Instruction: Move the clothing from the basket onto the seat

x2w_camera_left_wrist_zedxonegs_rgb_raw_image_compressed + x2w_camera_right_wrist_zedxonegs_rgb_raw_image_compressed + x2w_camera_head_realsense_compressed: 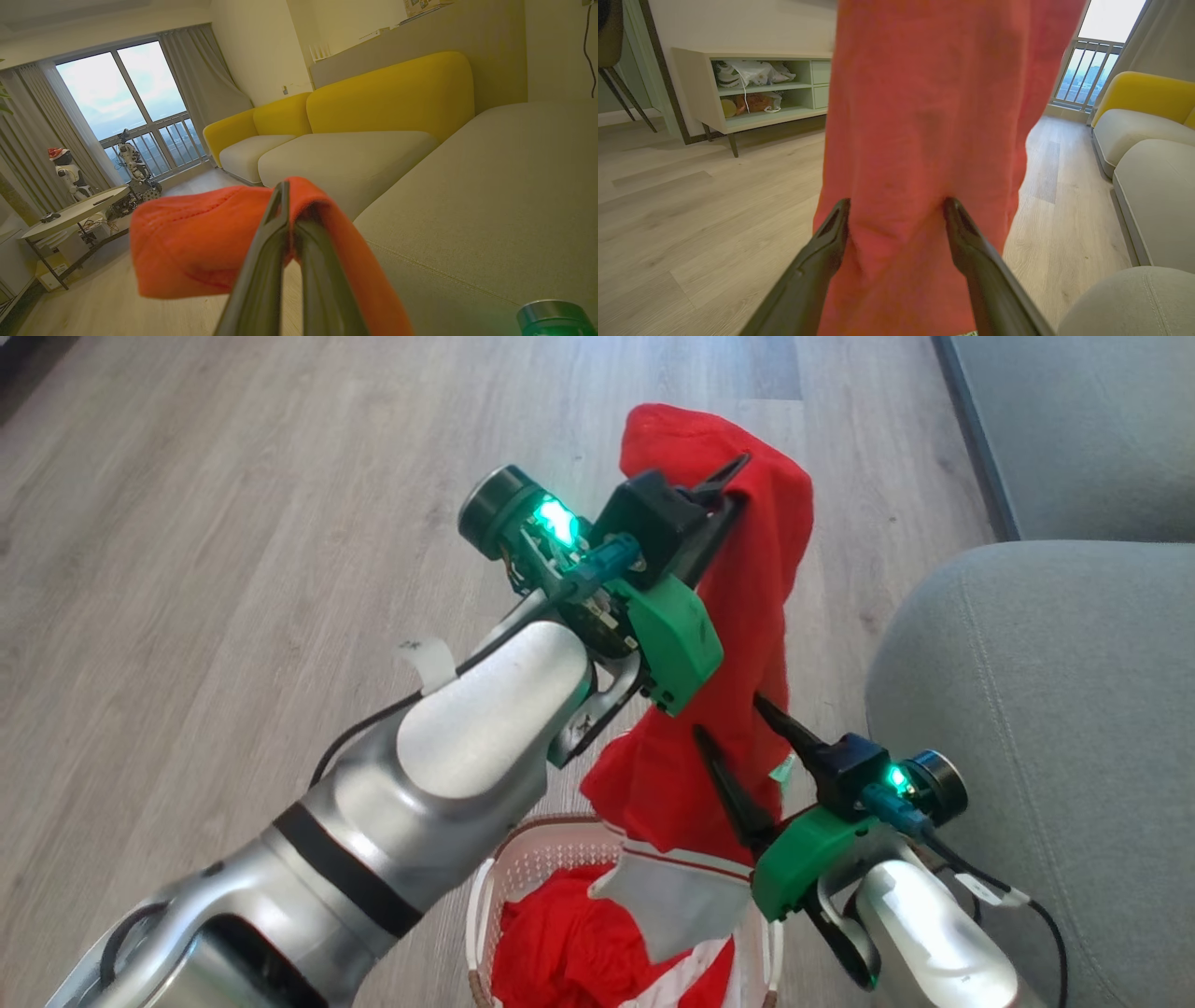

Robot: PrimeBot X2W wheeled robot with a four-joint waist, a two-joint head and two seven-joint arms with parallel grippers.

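**Red garment hangs upright over the basket, beside the sofa**

Nearest the head camera is the left arm's silver forearm (485,728), rising from the lower left. At its end the left gripper (736,481) has its two long dark fingers pressed together on a fold of a bright red thin sports garment (747,579). In the left wrist view that fold drapes over the closed fingertips.

The garment is held up high. Its long axis runs roughly vertical, from the pinched top end down to the lower end, which reaches the small rectangular cream plastic basket (537,840) with perforated sides and a brown woven-look rim. More red clothing (560,943) with white stripes lies bunched inside the basket.

The right gripper (728,719) sits lower, at the garment's narrow middle. Its fingers are spread wide with the cloth hanging between them, and the right wrist view shows the fabric as an upright column between the two tips. Whether the fingers touch it cannot be told.

The large grey-green upholstered sofa seat (1027,709), with rounded edges and a stitched seam, stands just beside the basket on the robot's right. No clothing lies on the part that shows. The basket stands on a pale wood-plank floor (233,523).

A small pale label (782,767) shows on the garment by the right gripper, and its writing is too small to read. A white tape tag (425,658) on the left arm's cable bears marks that cannot be read either.
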